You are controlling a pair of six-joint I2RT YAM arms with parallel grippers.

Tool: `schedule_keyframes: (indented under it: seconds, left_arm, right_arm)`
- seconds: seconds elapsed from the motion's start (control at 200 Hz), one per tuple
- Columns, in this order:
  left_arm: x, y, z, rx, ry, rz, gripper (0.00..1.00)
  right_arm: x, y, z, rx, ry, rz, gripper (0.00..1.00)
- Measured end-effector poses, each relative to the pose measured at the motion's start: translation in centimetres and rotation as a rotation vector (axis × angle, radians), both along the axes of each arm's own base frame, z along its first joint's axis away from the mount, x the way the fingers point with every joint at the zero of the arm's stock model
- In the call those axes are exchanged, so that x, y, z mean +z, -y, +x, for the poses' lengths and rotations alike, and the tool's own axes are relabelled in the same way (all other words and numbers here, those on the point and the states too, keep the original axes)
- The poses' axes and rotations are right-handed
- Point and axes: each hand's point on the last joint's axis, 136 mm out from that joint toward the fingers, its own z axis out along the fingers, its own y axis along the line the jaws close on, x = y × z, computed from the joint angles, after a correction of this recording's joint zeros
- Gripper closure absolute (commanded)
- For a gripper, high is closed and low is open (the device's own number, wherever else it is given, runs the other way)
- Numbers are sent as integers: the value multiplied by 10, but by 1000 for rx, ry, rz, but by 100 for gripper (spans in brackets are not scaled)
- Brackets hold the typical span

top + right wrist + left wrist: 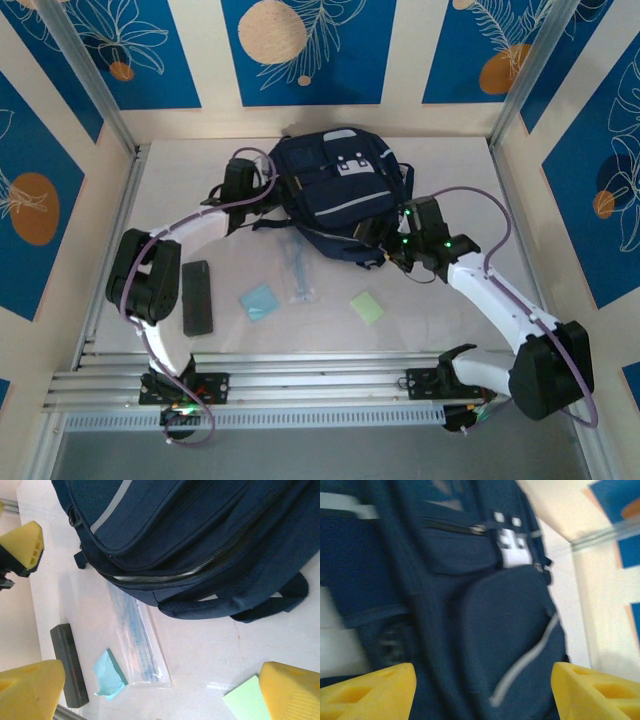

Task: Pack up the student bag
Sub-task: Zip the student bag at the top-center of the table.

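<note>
Navy fabric covers the student bag (335, 195), which lies toward the far edge of the table (300, 335), about midway along it. Thin light-grey stripes curve across its panels, a pale grey patch (350, 166) sits on the front pocket, and dark straps (240, 605) loop out on its near side. The left gripper (482, 692) is at the bag's left side, fingers spread and holding nothing. The right gripper (160, 695), by the bag's near right corner, is likewise wide apart and empty.
</note>
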Motion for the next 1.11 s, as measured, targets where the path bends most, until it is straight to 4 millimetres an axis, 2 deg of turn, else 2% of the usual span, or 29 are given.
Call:
schedule_keyframes:
  seconds: [0.095,0.21,0.355,0.43,0.49,0.6,0.68,0.77,0.845,0.92,0.99,1.105]
  left_arm:
    - [-18,-23,7,48,-28,11,29]
    - [-38,-35,20,77,-49,18,29]
    - [-61,-32,40,79,-77,24,32]
    - [-69,-28,50,77,-83,22,37]
    - [-75,-26,57,77,-88,16,48]
    - [-78,-20,64,68,-86,-8,82]
    - [-76,-15,65,51,-74,-29,99]
    - [-72,-12,66,54,-67,-56,100]
    - [-72,-9,61,59,-68,-75,100]
    - [-72,-3,45,65,-78,-93,100]
    - [-66,6,28,73,-85,-102,100]
    - [-43,31,2,68,-68,-121,100]
  right_arm:
    - [-4,-14,1,40,-3,-31,1]
    - [-12,-32,0,84,-14,-54,1]
    - [-23,-49,-1,119,-34,-67,1]
    - [-26,-59,0,133,-34,-73,1]
    - [-27,-70,1,154,-32,-75,1]
    - [-33,-88,4,178,-29,-64,10]
    - [-43,-94,7,177,-46,-60,19]
    - [-56,-98,13,173,-61,-66,31]
    - [-63,-101,16,169,-76,-71,38]
    - [-61,-108,22,177,-64,-74,40]
    - [-49,-120,28,196,-24,-72,42]
    - [-25,-143,31,229,53,-59,45]
